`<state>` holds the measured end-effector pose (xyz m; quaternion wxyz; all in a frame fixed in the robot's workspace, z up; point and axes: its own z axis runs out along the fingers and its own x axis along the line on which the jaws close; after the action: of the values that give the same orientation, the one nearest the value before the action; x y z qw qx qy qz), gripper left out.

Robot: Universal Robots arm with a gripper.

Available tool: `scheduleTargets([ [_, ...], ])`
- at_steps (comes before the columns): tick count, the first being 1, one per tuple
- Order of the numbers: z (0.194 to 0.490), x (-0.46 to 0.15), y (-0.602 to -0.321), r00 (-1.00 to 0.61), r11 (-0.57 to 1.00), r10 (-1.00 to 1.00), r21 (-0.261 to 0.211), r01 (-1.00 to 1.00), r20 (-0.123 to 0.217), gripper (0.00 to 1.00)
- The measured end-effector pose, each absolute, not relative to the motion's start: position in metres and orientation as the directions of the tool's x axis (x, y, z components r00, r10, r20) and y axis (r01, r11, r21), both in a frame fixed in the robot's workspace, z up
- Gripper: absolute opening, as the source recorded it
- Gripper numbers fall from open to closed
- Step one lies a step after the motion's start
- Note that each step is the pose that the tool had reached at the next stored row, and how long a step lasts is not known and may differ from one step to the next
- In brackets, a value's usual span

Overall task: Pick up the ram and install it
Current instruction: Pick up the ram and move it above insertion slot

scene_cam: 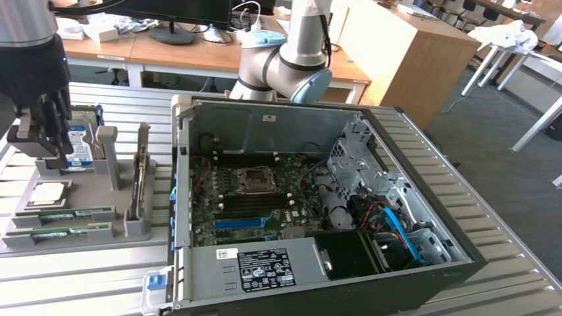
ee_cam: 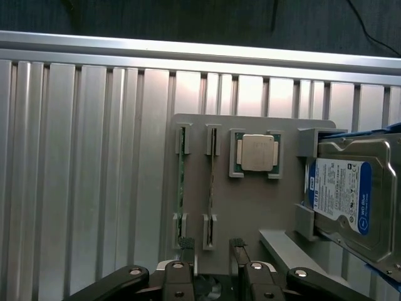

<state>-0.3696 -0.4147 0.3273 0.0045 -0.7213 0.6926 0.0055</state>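
The ram stick (scene_cam: 66, 212) (ee_cam: 212, 188) stands on its long edge in a gray tray (scene_cam: 26, 245) (ee_cam: 250, 213) on the slatted metal desk (scene_cam: 88, 276) (ee_cam: 94, 157), at the exterior view's left, well apart from the open computer case (scene_cam: 439, 270). Its long axis runs left to right in the exterior view, roughly level and parallel to the tray's near edge. Each end sits in a slotted gray holder, and the thin green top edge faces up. A second ram stick (scene_cam: 54, 232) (ee_cam: 182, 188) lies just beside it on the near side, parallel and held the same way. On the far side of the ram stick, the square silver processor chip (scene_cam: 49, 192) (ee_cam: 257, 152) rests flat in its own recess. Farther still, the silver-and-blue hard drive (scene_cam: 81, 141) (ee_cam: 348, 200) stands propped between gray posts. The gripper (scene_cam: 41, 146) (ee_cam: 211, 248) hangs high over the near part of the tray, in front of the hard drive in the exterior view, and clear of both sticks. Its jaws stand partly open with nothing between them and touch nothing. In the wrist view the two dark tips sit one on either side of the line of the ram stick, just past the end of it. Inside the case, the motherboard (scene_cam: 255, 197) lies exposed at the exterior view's centre.
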Motion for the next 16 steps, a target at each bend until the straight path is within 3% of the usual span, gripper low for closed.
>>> scheduleTargets([
  [16,0.316,-0.37,-0.415,0.04,-0.04,-0.999,0.001,-0.999,-0.014,0.36],
])
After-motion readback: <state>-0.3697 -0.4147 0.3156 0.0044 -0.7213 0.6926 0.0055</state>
